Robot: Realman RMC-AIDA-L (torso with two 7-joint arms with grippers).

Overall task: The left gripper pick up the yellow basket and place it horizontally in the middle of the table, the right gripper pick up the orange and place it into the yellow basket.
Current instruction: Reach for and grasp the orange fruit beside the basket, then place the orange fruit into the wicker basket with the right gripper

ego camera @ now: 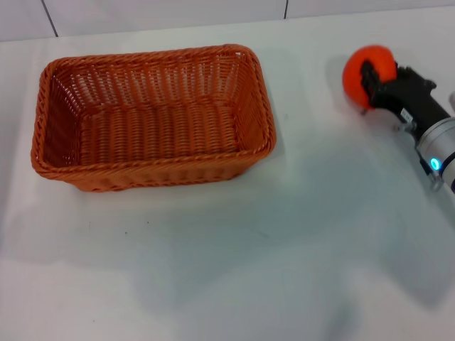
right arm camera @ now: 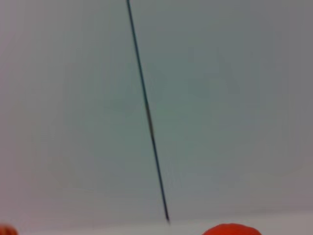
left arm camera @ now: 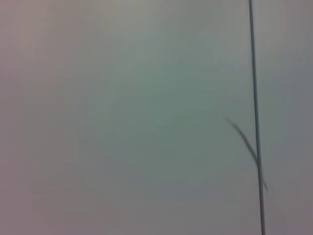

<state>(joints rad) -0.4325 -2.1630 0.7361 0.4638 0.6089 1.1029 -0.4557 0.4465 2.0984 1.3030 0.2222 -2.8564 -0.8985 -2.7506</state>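
Nearest us, bare white tabletop (ego camera: 234, 284), nothing on it but soft shadow. Further in, over on the left, the big rectangular woven wicker basket (ego camera: 153, 117), orange-brown with a braided rim, sits flat, long side across, open side up and empty. Its part of the job is still to come.

Now to the far right, and here's the action: the right hand (ego camera: 371, 79), black fingers on a silver-white arm with a small cyan light, is pinching the smooth, bright orange-red fruit (ego camera: 366, 69), fingers pressed either side of it. The fruit is well apart from the basket. Whether it's lifted off the surface I can't tell. The arm reaches in low from the right edge, angled up and leftward.

Handling, as I judge it: light, firm, but glossy and round (a slippery customer), so the grip wants to sit across the widest part.

The left hand isn't in sight anywhere; its wrist camera shows only a pale surface with a dark seam.
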